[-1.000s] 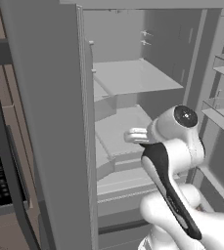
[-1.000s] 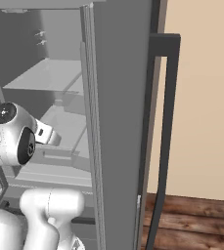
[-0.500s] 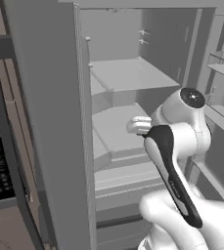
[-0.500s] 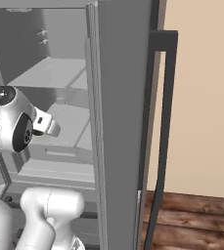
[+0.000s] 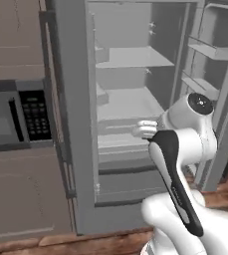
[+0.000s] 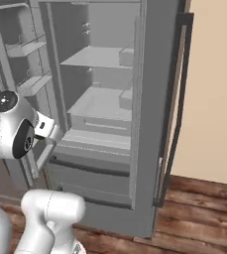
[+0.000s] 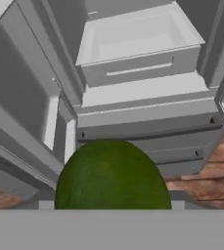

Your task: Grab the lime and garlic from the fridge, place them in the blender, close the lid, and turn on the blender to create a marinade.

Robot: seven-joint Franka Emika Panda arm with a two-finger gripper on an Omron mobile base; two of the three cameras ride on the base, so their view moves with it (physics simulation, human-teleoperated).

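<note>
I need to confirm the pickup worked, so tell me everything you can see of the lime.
The lime shows in the hand view as a rounded dark-green dome with a finely mottled, matte skin, close to the camera at the bottom centre, right where the gripper's fingertips would rise. Its lower part is covered by the flat grey band along the picture's bottom, and the fingertips themselves are hidden, so contact cannot be seen directly. It hangs in front of the open fridge, over its lower drawers, resting on no shelf.

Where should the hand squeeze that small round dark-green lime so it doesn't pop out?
Across the widest middle of the small round dark-green lime, coming straight at it and pressing two opposite sides. It is a smooth ball, so an off-centre pinch would likely squirt it away.
</note>
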